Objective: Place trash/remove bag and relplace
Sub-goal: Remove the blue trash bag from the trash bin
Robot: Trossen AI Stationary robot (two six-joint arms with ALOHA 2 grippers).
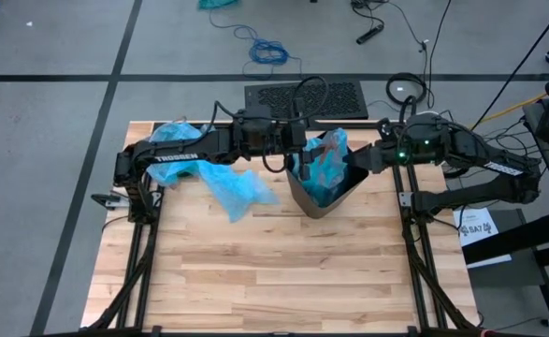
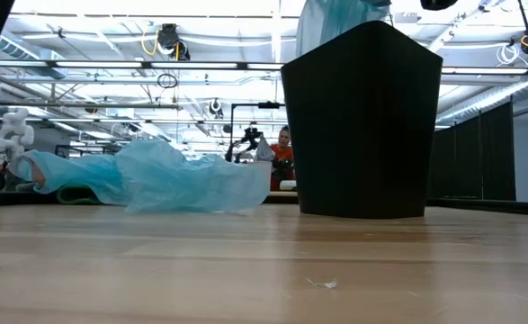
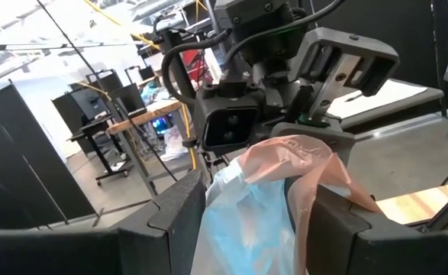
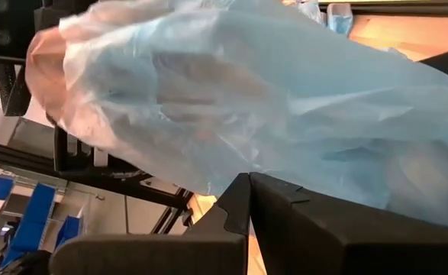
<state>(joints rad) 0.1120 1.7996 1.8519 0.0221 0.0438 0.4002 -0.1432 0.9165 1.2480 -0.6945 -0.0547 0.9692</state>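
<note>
A dark bin [image 1: 325, 198] stands upright on the table's far middle, lined with a pale blue bag [image 1: 328, 159] whose bunched top rises above the rim [image 2: 335, 16]. My left gripper [image 1: 300, 157] comes level from the left, and the bag's top sits between its fingers [image 3: 258, 229]. My right gripper [image 1: 356, 161] comes from the right, slanting down, shut at the bag's side. The trash is hidden inside the bag and bin. My left gripper has the bag's gathered top [image 3: 246, 206] between its two fingers, several layers bunched, coming level from the table's left. The bag stands up out of the bin, its lower part still inside. My right gripper is shut at the bag's blue side, coming from the right and slanting down. The fingertips show bare in front of the film.
A second blue bag [image 1: 232, 187] lies crumpled flat on the wood left of the bin [image 2: 174, 180], and more blue film [image 1: 174, 131] lies by the left arm. The near half of the table [image 1: 274, 271] is bare wood. A person [image 2: 283, 153] sits far behind.
</note>
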